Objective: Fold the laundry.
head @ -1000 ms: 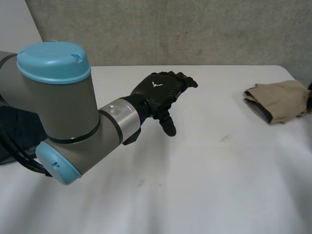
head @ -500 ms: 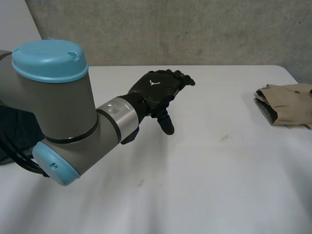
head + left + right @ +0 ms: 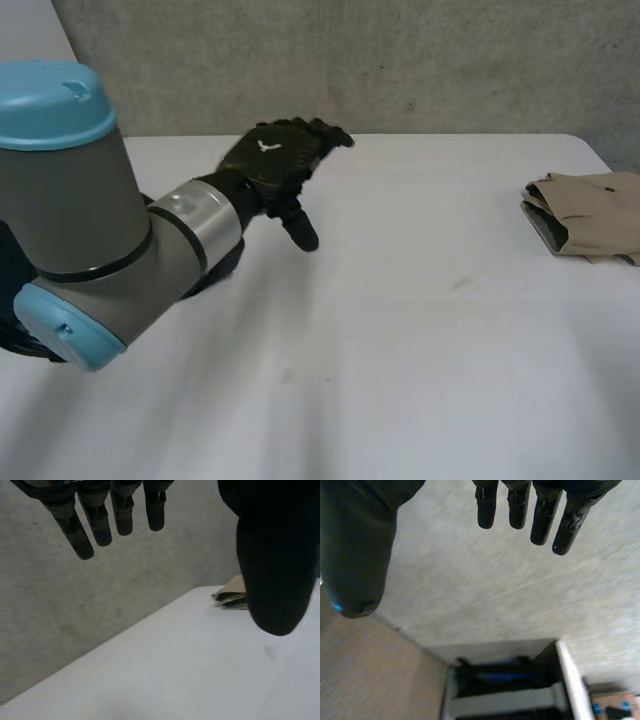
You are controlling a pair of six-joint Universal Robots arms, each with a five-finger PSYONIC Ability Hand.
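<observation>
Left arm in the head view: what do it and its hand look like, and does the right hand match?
The left arm is a fat grey cylinder with rounded light-blue caps and a silver wrist band. The left hand is black, with a small white mark on its back. The right hand is black too, thumb thick and rounded.

Two cloths (image 3: pixel 595 215), one table (image 3: pixel 420 340), two hands: left hand (image 3: pixel 270 160), right hand (image 3: pixel 355 545).
</observation>
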